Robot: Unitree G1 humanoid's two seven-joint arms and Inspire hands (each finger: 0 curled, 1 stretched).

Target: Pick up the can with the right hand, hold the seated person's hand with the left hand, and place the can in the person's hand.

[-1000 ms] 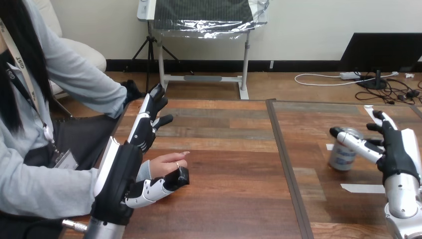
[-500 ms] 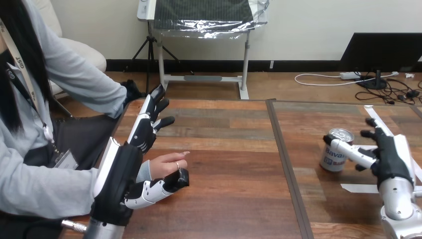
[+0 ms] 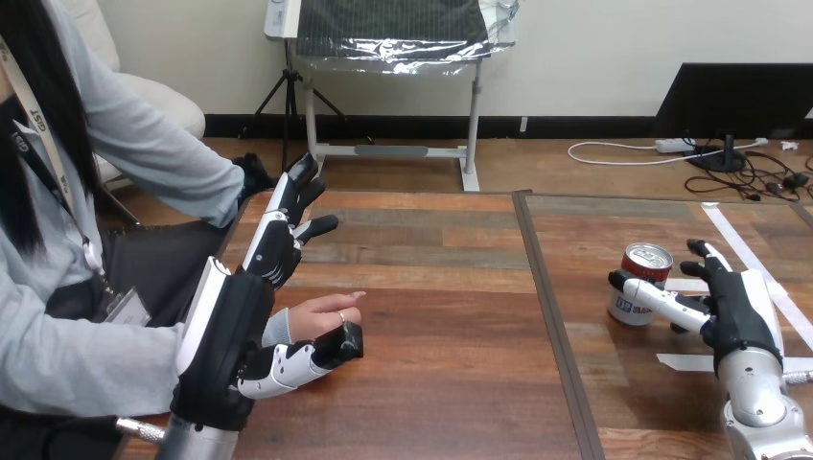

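On the right of the surface (image 3: 441, 383), the can (image 3: 640, 285) is sitting further left than before.
Right hand (image 3: 733, 309) is lying open, thumb across the can; left hand (image 3: 235, 331) is held open above the surface beside the person's hand (image 3: 321, 314).

The left arm (image 3: 197, 436) is coming up from the bottom edge at the left, its forearm leaning forward and a little to the right. The left robot hand (image 3: 235, 331) is standing on edge — its fingers (image 3: 288, 216) are stretching straight ahead, slightly fanned, while its thumb (image 3: 307, 356) is reaching out low to the right. The right arm (image 3: 757, 412) is rising at the lower right corner. The right robot hand (image 3: 736, 309) is facing back upward — its fingers are pointing forward and left, loosely spread and relaxed, and its thumb is extending leftward.
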